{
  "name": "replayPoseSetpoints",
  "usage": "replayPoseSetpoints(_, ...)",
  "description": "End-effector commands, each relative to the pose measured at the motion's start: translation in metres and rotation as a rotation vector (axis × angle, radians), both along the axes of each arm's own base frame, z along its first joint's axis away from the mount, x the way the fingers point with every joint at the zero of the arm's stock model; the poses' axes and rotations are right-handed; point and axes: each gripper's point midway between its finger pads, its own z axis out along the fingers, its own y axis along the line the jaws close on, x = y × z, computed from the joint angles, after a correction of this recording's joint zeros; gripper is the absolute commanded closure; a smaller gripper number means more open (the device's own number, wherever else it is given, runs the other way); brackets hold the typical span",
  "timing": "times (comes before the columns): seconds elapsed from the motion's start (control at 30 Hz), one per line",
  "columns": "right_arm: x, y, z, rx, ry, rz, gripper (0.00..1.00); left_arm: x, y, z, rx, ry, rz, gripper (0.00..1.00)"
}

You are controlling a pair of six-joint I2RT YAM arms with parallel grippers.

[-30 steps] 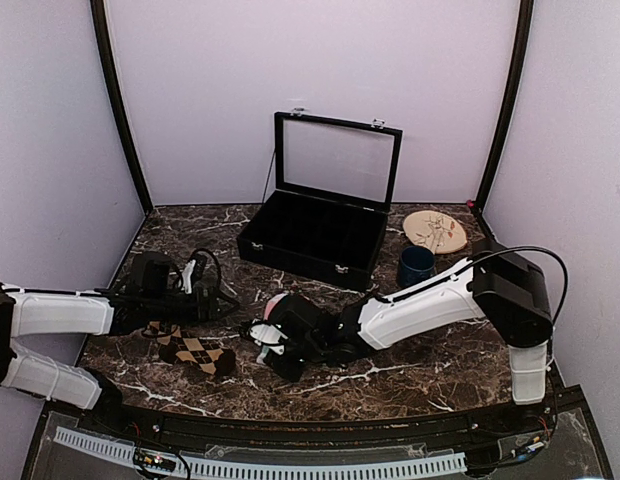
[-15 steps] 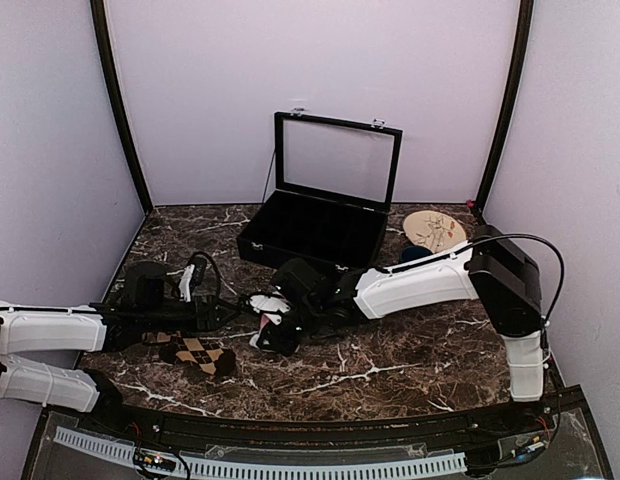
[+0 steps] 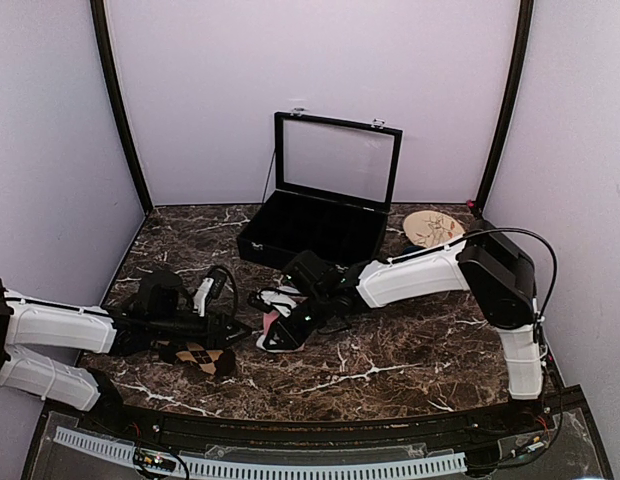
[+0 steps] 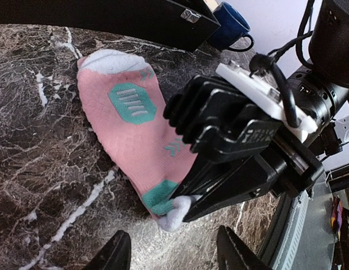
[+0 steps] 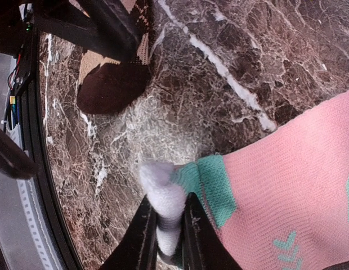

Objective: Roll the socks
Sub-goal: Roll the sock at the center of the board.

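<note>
The pink sock (image 4: 135, 126) with teal patches lies flat on the marble table, white toe at the far end; it also shows in the top view (image 3: 271, 322). My right gripper (image 5: 169, 211) is shut on its white end beside the teal band, low to the table (image 3: 278, 338). The brown argyle sock (image 3: 196, 354) lies at the front left, partly under my left arm, and shows in the right wrist view (image 5: 115, 73). My left gripper (image 4: 175, 257) is open and empty, its fingers on either side of the pinched white end, just short of it.
An open black case (image 3: 315, 235) with a glass lid stands at the back centre. A blue mug (image 4: 228, 25) sits right of it and a round wooden plate (image 3: 435, 228) at the back right. The table's front edge (image 3: 290, 418) is close to both grippers.
My left gripper has moved right, from beside the brown sock to just short of the pink sock's end. My right gripper has turned almost in place while keeping hold of the pink sock.
</note>
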Motion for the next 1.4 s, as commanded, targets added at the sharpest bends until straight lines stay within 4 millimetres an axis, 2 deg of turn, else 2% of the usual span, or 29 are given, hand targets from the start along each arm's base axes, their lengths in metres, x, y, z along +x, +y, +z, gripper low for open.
replayPoseSetpoints(0.0,-0.003,0.007,0.005,0.043,0.051,0.028,0.84,-0.008,-0.007,-0.005,0.007,-0.013,-0.064,0.46)
replayPoseSetpoints(0.23,-0.003,0.007,0.008,0.06,0.083,0.04,0.84,-0.016,-0.027,-0.015,0.014,0.02,-0.147,0.51)
replayPoseSetpoints(0.47,-0.004,0.006,0.009,0.066,0.099,0.054,0.84,-0.014,-0.037,-0.019,0.016,0.029,-0.159,0.52)
replayPoseSetpoints(0.63,-0.007,0.006,0.007,0.067,0.114,0.071,0.84,-0.012,-0.039,-0.022,0.028,0.031,-0.167,0.55)
replayPoseSetpoints(1.13,-0.011,0.002,0.005,0.074,0.133,0.094,0.84,-0.017,-0.042,-0.025,0.028,0.029,-0.21,0.79)
replayPoseSetpoints(1.37,-0.014,-0.001,0.003,0.075,0.145,0.106,0.84,-0.025,-0.04,-0.028,0.025,0.035,-0.236,0.81)
